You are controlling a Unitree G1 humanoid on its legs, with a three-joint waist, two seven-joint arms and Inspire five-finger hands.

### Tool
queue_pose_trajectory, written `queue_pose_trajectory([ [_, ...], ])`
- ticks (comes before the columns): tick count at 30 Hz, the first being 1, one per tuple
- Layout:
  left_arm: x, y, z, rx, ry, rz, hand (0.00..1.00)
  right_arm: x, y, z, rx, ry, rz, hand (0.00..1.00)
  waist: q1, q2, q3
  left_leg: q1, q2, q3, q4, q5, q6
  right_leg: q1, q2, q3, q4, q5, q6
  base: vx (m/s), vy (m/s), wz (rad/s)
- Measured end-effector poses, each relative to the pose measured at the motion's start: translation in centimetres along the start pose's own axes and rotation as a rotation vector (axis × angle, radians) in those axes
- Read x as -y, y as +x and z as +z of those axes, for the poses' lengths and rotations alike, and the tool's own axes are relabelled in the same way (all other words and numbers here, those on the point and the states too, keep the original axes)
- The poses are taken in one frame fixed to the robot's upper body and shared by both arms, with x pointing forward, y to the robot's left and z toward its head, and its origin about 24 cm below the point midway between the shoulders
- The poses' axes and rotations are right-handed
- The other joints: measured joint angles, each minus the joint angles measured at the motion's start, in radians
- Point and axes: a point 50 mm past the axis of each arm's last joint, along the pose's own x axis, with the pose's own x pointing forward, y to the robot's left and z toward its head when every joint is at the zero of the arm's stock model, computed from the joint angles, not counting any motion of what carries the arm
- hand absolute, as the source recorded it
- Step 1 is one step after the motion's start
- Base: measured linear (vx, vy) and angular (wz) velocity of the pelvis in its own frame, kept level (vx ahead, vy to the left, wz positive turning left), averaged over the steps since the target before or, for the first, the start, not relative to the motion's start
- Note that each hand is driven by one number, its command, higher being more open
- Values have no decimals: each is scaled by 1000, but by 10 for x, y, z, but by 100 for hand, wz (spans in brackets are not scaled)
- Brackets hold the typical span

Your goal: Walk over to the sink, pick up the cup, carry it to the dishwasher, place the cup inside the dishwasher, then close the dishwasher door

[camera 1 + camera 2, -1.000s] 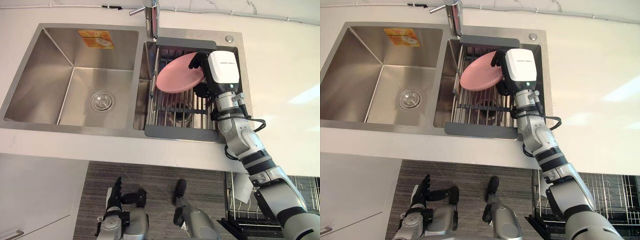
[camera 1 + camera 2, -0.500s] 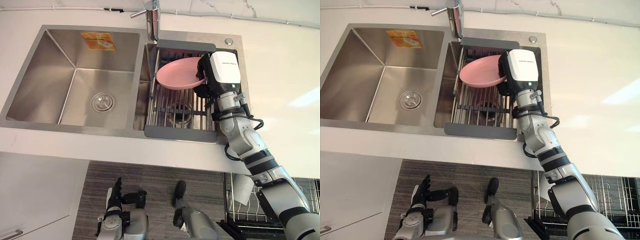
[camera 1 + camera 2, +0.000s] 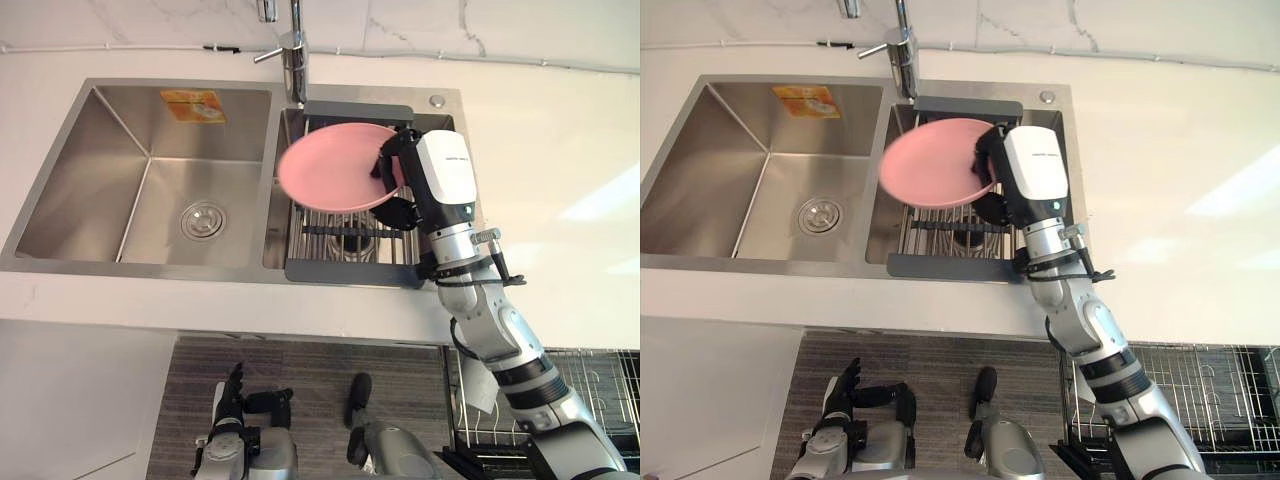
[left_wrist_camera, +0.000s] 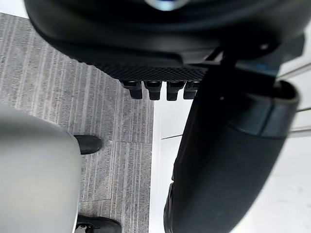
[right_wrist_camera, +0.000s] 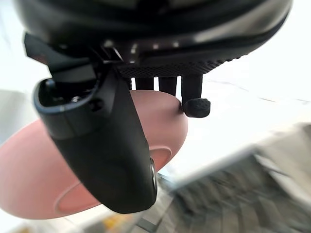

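Pink plate [image 3: 330,178]: no cup can be seen, so this plate serves as the task's thing. It hangs nearly level above the drying rack [image 3: 350,250] in the sink's [image 3: 90,170] right basin. Its edge reaches over the divider toward the left basin, and it touches nothing but the hand.
Right hand [image 3: 402,190]: clamped on the plate's right rim. The right wrist view shows the thumb laid across one face and the fingers curled behind the other.
Change: a second ago the plate leaned steeply inside the rack with the hand already on it. Half a second ago it lay flatter and still low. Now it is lifted clear of the bars and has swung toward the robot's left. The whole view has also shifted a little, so part of that shift is camera motion.
Meaning: the pick-up looks finished, and what follows is the carry.
Dishwasher basket [image 3: 1220,390]: its wire shows at the lower right, below the table [image 3: 540,150] edge, well apart from the plate. The arm will likely have to draw back and down to reach it.
Left hand [image 3: 232,395]: low over the floor [image 3: 300,365], fingers straight, holding nothing.
Risk: the plate is held by one rim only, so it could tip in the grip. The faucet [image 3: 295,50] stands near its far edge.
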Motion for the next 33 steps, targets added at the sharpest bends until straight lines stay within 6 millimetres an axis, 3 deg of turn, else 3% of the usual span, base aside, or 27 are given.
queue_pose_trajectory([
  [4, -3, -2, -10, -45, 14, 7, 100, 2, -17, 8, 4, 45, -9, 0, -13, -16, -42, 30, -2, 14, -6, -4, 3, 21, -1, 14, 0, -1, 2, 17, 64, -8],
  [12, -6, -5, -20, -78, 28, 10, 100, 10, -45, -9, -138, 57, -11, 0, -41, -24, -63, 92, -3, 37, -16, -7, 5, 63, -3, 41, 0, 0, 8, 2, 58, -9],
  [21, -5, -7, -25, -96, 44, 1, 100, 7, -82, -15, -271, 75, 47, 0, -67, -15, -70, 140, -3, 72, -15, -18, -2, 101, -2, 68, -1, -5, 18, -5, 57, -9],
  [25, 0, -8, -27, -102, 56, -23, 100, 5, -97, -17, -321, 76, 85, 0, -74, 10, -83, 158, -1, 109, -15, -26, -3, 99, 6, 105, 0, -5, 22, 23, 56, -26],
  [29, 3, -10, -30, -106, 50, -29, 100, 6, -100, -19, -334, 70, 86, 0, -82, 32, -93, 146, -5, 196, 16, -55, 3, 36, 23, 201, 37, 4, 19, 21, 84, -68],
  [33, 3, -10, -30, -106, 45, -20, 100, 15, -102, -30, -392, 23, 49, 0, -93, 24, -87, 97, -24, 272, 63, -76, 19, -86, 21, 283, 142, 3, 20, -50, 68, -76],
])
